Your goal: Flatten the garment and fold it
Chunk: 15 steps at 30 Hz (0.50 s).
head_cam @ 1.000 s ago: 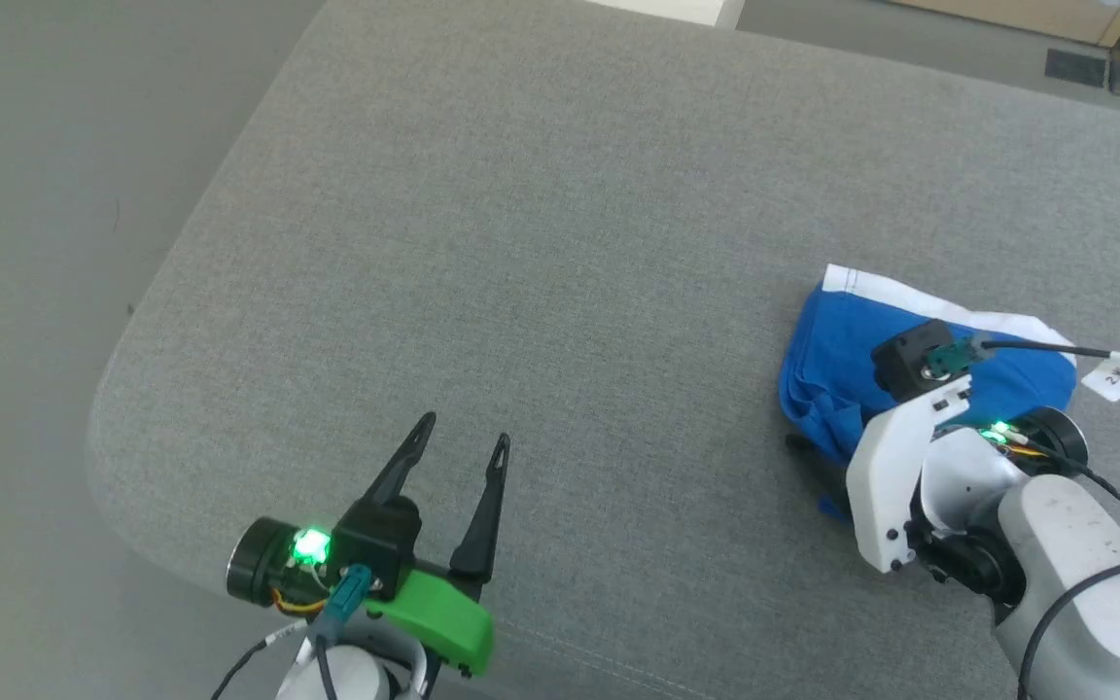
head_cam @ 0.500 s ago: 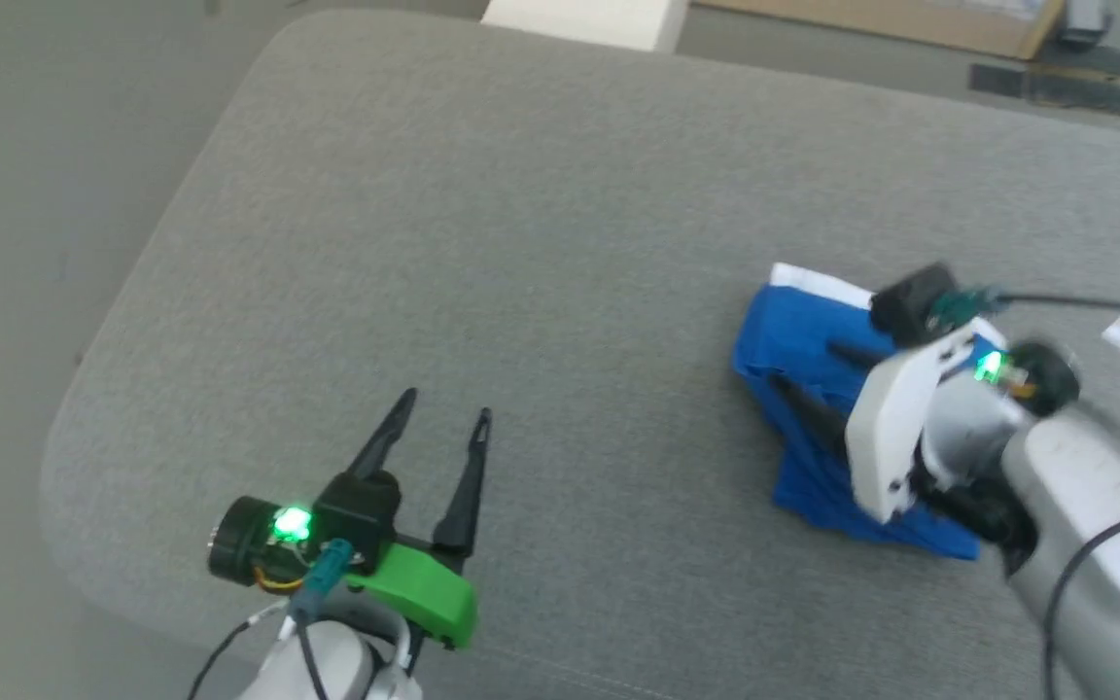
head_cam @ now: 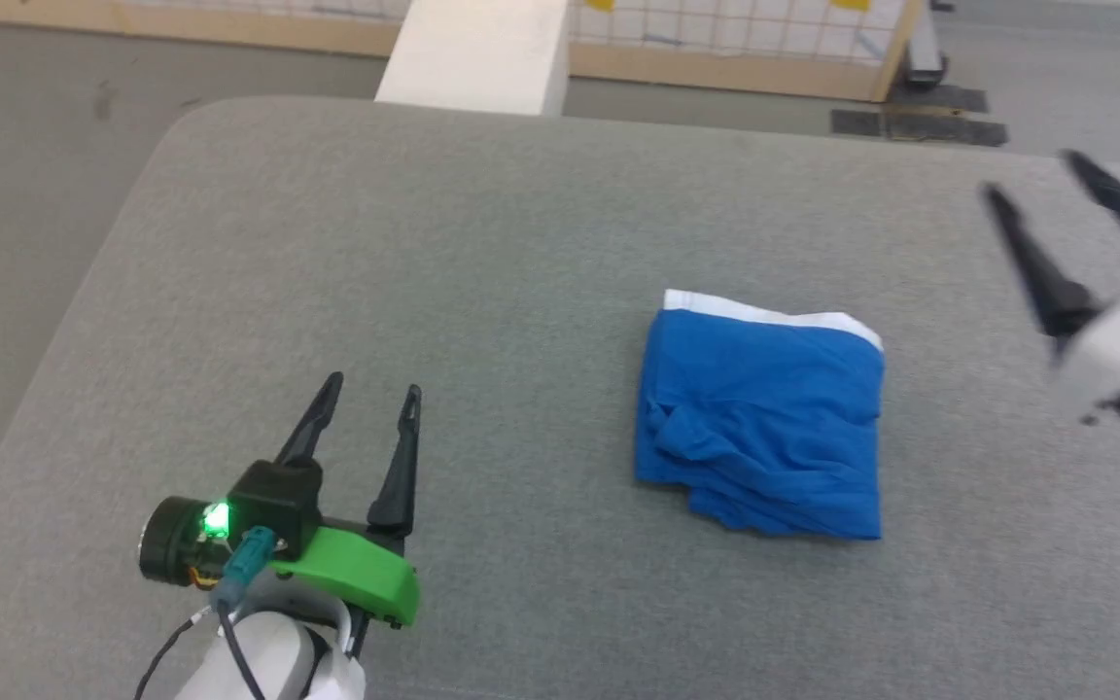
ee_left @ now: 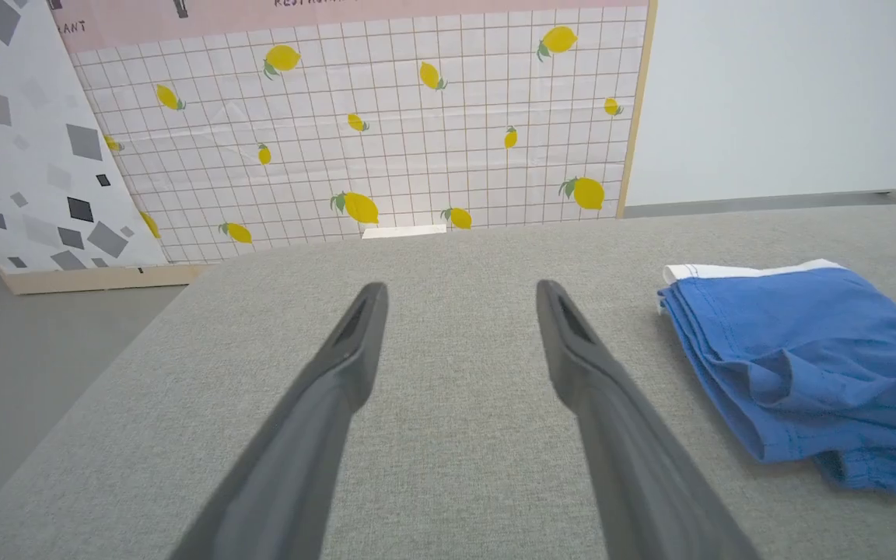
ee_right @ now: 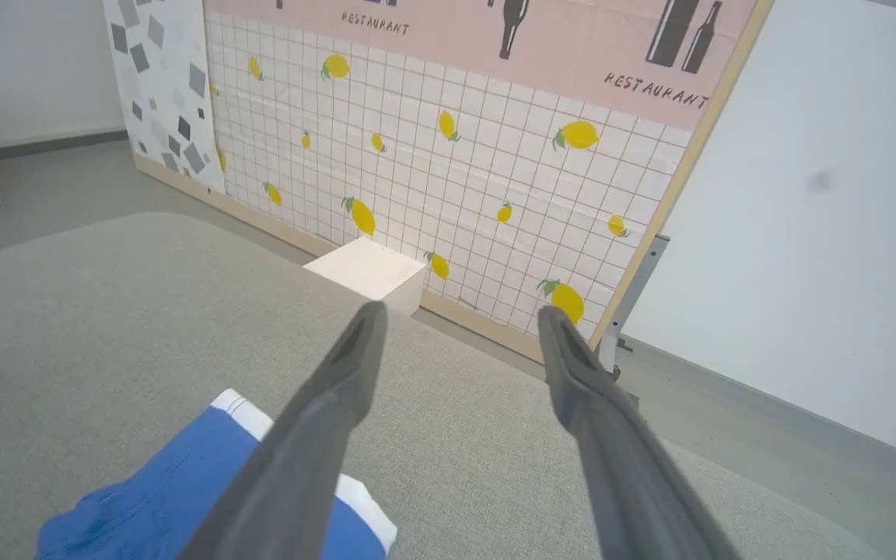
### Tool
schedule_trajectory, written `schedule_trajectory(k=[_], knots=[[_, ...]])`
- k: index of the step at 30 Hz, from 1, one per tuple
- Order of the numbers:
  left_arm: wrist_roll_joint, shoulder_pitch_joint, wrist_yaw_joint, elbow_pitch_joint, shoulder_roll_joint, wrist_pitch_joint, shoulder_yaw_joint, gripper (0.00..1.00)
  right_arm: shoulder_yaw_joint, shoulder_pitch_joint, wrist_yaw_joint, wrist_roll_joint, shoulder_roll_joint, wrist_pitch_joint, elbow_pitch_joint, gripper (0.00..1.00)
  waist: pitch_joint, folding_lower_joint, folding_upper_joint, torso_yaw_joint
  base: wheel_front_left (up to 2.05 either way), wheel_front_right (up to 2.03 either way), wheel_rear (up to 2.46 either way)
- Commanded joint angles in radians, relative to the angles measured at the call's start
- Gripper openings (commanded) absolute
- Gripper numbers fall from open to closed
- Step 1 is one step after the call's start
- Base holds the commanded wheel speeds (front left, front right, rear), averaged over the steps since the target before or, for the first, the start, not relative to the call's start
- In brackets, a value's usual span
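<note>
The small bright blue soft-fabric shorts (head_cam: 764,428) lie folded in a near-square bundle on the grey fabric-covered surface (head_cam: 443,243), right of centre. Their white waistband (head_cam: 774,317) runs left to right along the edge pointing away from me; the rumpled hems face me. I cannot tell a long axis. My left gripper (head_cam: 372,385) stands spread and empty, well apart. My right gripper (head_cam: 1032,175), blurred, is spread and empty, beyond the bundle's right side.

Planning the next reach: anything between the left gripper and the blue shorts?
Nothing visible. Only grey padded surface lies between the left gripper, which is open, and the shorts, which lie folded to its right. The right gripper, also open, is off at the shorts' far side, out of that path.
</note>
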Motion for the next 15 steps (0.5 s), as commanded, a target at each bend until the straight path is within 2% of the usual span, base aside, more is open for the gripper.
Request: schedule_trajectory(k=[1,4,8,15], knots=[[-0.005,0.014,0.009,-0.007,0.009,0.001,0.007,1.0,-0.045,0.045,-0.001,-0.013,0.016,-0.021,-0.006,1.0,-0.014,0.0,0.0,-0.023,0.0,0.0,0.0],[-0.013,0.022,0.015,-0.019,0.016,0.007,0.014,1.0,-0.171,0.146,-0.001,-0.048,0.067,-0.055,-0.036,1.0,-0.014,0.0,0.0,-0.034,0.0,0.0,0.0],[-0.022,0.036,0.022,-0.03,0.022,0.011,0.021,1.0,-0.273,0.278,-0.001,-0.097,0.15,-0.09,-0.113,1.0,-0.013,0.0,0.0,-0.048,0.0,0.0,0.0],[-0.029,0.07,0.033,-0.037,0.029,0.007,0.027,1.0,-0.358,0.465,-0.001,-0.18,0.303,-0.135,-0.233,1.0,-0.012,0.0,0.0,-0.059,0.0,0.0,0.0]])
